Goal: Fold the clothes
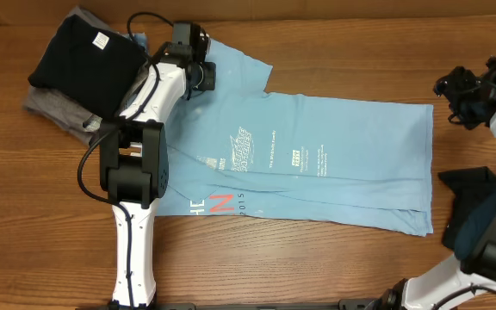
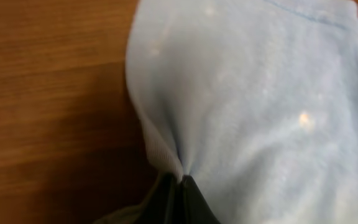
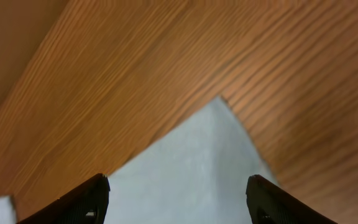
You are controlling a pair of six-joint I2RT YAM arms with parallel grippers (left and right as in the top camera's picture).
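A light blue T-shirt (image 1: pixel 317 155) lies spread across the middle of the wooden table, partly folded lengthwise, with white print and "2015" lettering near its lower left. My left gripper (image 1: pixel 198 71) is at the shirt's upper left sleeve; in the left wrist view it (image 2: pixel 182 182) is shut on a pinch of the blue fabric (image 2: pixel 260 99). My right gripper (image 1: pixel 465 96) is open above the shirt's upper right corner; in the right wrist view its fingers (image 3: pixel 178 198) straddle that corner (image 3: pixel 210 155) from above, empty.
A stack of folded clothes, black (image 1: pixel 80 52) on grey (image 1: pixel 54 105), sits at the far left. A dark garment (image 1: pixel 480 207) lies under the right arm at the right edge. Bare wood table (image 1: pixel 317 267) runs along the front.
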